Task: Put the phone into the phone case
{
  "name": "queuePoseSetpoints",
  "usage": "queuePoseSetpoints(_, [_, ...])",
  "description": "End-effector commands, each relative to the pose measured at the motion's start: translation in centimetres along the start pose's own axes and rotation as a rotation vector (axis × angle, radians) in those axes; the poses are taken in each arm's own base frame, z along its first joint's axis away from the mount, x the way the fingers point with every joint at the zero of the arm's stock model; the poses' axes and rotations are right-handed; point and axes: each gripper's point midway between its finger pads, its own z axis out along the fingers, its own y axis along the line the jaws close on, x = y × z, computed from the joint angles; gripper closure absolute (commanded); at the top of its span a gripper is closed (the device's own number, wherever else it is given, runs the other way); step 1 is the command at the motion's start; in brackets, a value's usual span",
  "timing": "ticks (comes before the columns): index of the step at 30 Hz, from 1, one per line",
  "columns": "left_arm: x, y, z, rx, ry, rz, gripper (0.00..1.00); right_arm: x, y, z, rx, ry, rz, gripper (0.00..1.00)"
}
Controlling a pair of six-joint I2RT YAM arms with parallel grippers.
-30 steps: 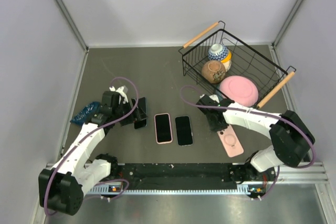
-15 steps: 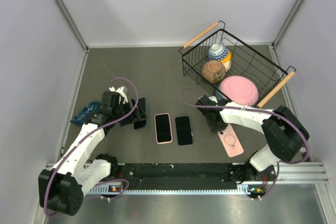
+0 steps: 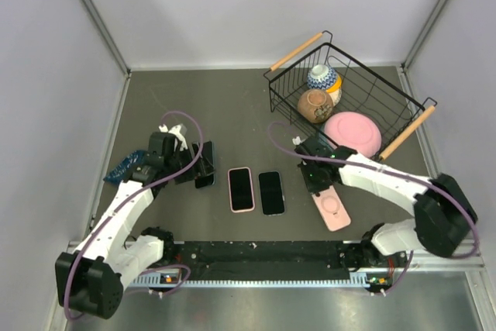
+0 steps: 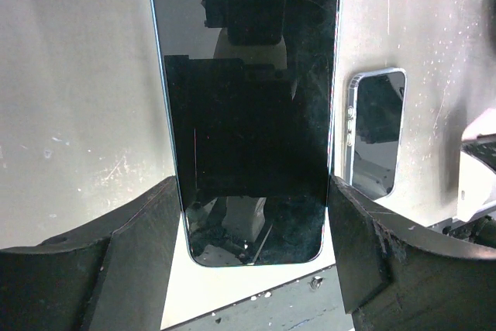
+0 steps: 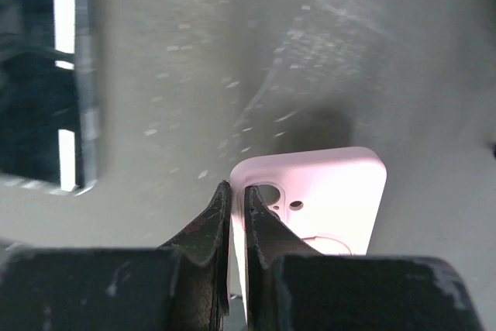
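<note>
Table: left tool clamps phone, right tool pinches case edge.

Back-left of the table was wide open. Middle front was crowded though: pink-edged phone, black phone and pink case in a row, and the wire basket hogged the back right.

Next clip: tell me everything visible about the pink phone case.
The pink phone case is matte and silicone-looking, with rounded corners, a camera cutout and a ring on its back. It is held back up just off the grey table, right of the nearest phone, with the right gripper shut on its edge beside the cutout.
</note>
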Motion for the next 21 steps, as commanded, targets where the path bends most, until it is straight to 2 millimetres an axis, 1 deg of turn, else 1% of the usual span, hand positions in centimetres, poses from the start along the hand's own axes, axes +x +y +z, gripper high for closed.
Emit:
queuePoseSetpoints(1, [-4.5,-2.0,-2.6,0.022,-0.150,0.081,1.00,-4.4,4.9,-6.3,-0.321,-0.185,0.028,1.00])
queuePoseSetpoints(2, [-4.4,-1.9,-2.9,0.014,-0.147,0.083,1.00,-4.8,6.5,-8.4,-0.424,-0.220,0.014,1.00])
queuePoseSetpoints(4, [-5.2,-2.0,-3.8,0.002,-0.182,0.092,1.00,-5.5,8.8,-11.0,-0.577,-0.266,0.019,1.00])
queuePoseSetpoints(5, [-5.4,-1.9,-4.2,-0.011,-0.196,0.089,1.00,-6.4,11.1,-13.3,-0.733,-0.313,0.001,1.00])
queuePoseSetpoints(6, [-5.7,-1.9,-4.8,-0.019,-0.215,0.087,1.00,-7.1,12.2,-15.0,-0.818,-0.358,0.001,1.00])
queuePoseSetpoints(7, [-6.1,-1.4,-5.2,-0.044,-0.237,0.077,1.00,-7.0,13.2,-15.6,-0.890,-0.352,0.035,1.00])
queuePoseSetpoints(8, [-6.4,-1.0,-5.4,-0.066,-0.252,0.069,1.00,-8.2,14.9,-17.7,-1.001,-0.425,0.009,1.00])
queuePoseSetpoints(10, [-6.9,-0.4,-6.2,-0.099,-0.273,0.045,1.00,-8.4,16.7,-18.1,-1.072,-0.418,0.028,1.00])
queuePoseSetpoints(11, [-7.1,-0.4,-6.5,-0.100,-0.278,0.041,1.00,-8.8,17.6,-18.7,-1.109,-0.432,0.012,1.00])
queuePoseSetpoints(12, [-7.2,-0.4,-6.8,-0.103,-0.281,0.035,1.00,-9.0,19.3,-19.8,-1.164,-0.459,-0.022,1.00])
queuePoseSetpoints(13, [-7.6,0.1,-7.0,-0.124,-0.291,0.026,1.00,-9.6,20.7,-19.9,-1.194,-0.451,-0.029,1.00])
queuePoseSetpoints(14, [-7.8,0.4,-7.2,-0.140,-0.296,0.024,1.00,-9.7,21.9,-20.2,-1.235,-0.445,-0.048,1.00])
queuePoseSetpoints(15, [-8.3,0.7,-7.6,-0.159,-0.314,0.019,1.00,-10.0,23.7,-22.0,-1.317,-0.493,-0.086,1.00])
queuePoseSetpoints(16, [-8.7,1.5,-8.0,-0.190,-0.327,0.006,1.00,-10.6,25.3,-21.2,-1.351,-0.450,-0.058,1.00])
queuePoseSetpoints(17, [-9.3,1.8,-8.5,-0.205,-0.347,0.002,1.00,-10.4,26.5,-21.7,-1.411,-0.429,-0.078,1.00])
queuePoseSetpoints(18, [-9.7,2.2,-8.8,-0.220,-0.363,-0.003,1.00,-11.3,27.6,-23.5,-1.495,-0.497,-0.099,1.00])
queuePoseSetpoints(19, [-10.2,3.0,-9.4,-0.246,-0.385,-0.015,1.00,-11.4,28.9,-24.3,-1.553,-0.459,-0.075,1.00])
queuePoseSetpoints(20, [-10.4,3.2,-9.6,-0.257,-0.388,-0.015,1.00,-11.4,30.4,-22.5,-1.578,-0.411,-0.073,1.00])
queuePoseSetpoints(21, [-10.9,3.8,-10.2,-0.281,-0.407,-0.035,1.00,-11.7,31.2,-22.2,-1.609,-0.399,-0.068,1.00])
